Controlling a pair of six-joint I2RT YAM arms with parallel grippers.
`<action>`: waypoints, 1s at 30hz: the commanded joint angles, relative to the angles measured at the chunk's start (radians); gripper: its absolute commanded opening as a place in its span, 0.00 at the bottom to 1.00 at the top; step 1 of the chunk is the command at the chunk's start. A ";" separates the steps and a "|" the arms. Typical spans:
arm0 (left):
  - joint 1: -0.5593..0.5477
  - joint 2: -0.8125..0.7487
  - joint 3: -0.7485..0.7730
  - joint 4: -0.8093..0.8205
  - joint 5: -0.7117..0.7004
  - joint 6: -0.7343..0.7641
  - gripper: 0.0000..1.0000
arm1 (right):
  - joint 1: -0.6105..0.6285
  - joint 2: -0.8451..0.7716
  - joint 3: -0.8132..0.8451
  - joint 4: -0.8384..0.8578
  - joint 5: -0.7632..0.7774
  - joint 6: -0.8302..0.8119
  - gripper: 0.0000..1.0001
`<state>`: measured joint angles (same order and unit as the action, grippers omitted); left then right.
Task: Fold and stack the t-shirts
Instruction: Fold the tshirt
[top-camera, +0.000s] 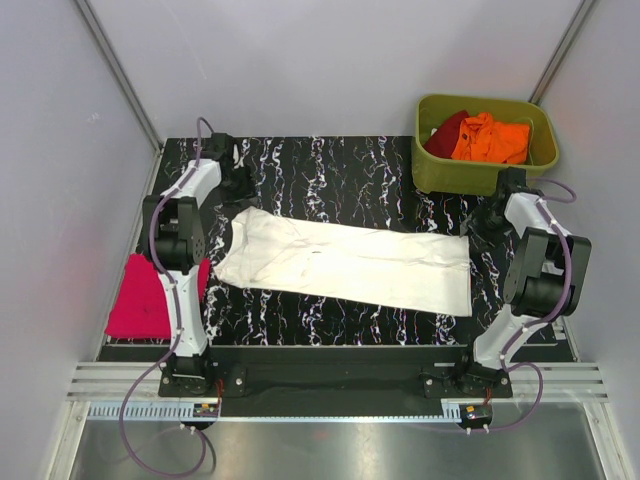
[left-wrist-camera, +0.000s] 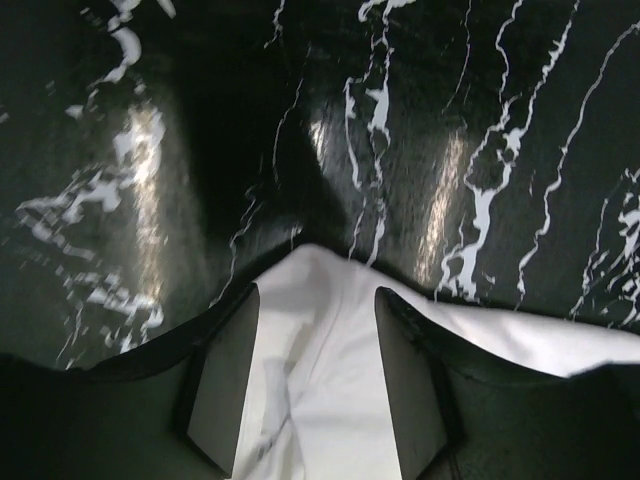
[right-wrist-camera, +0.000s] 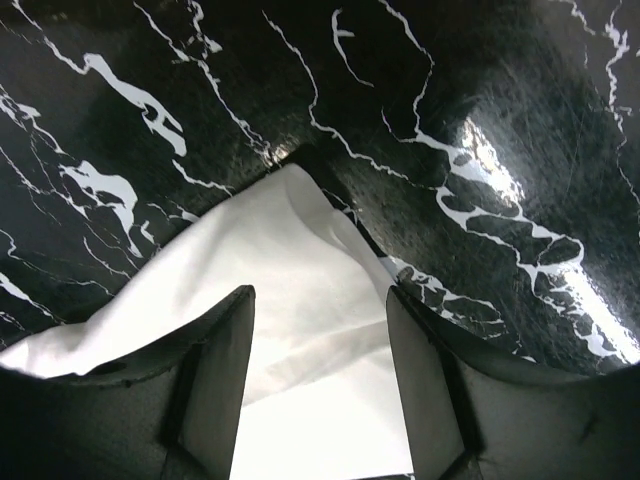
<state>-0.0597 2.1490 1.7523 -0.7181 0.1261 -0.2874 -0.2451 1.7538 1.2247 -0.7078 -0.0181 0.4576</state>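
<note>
- Four t-shirts in all: one white t-shirt (top-camera: 345, 262) lies in a long band across the black marbled counter (top-camera: 330, 165).
- One magenta t-shirt (top-camera: 138, 298) sits left of the white t-shirt.
- One orange t-shirt (top-camera: 490, 140) and one dark red t-shirt (top-camera: 447, 130) lie in the single olive tub (top-camera: 440, 172), behind its right end.
- Two hands: left hand (left-wrist-camera: 317, 300) over its left end, right hand (right-wrist-camera: 320, 295) over its right end, both spread, pinching nothing.

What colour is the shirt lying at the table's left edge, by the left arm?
The shirt is plain magenta-pink, clearest in the top external view.
</note>
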 joint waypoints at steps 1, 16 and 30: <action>0.009 0.063 0.122 -0.017 0.089 0.002 0.54 | -0.003 0.022 0.052 0.037 -0.023 0.001 0.62; 0.018 0.083 0.059 0.019 0.093 -0.053 0.27 | -0.003 0.107 0.082 0.056 -0.051 -0.008 0.60; 0.034 0.080 0.059 0.022 0.060 -0.058 0.00 | -0.003 0.125 0.099 0.047 0.013 -0.022 0.40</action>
<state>-0.0387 2.2494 1.8076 -0.7132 0.2146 -0.3458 -0.2451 1.8919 1.2999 -0.6682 -0.0402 0.4423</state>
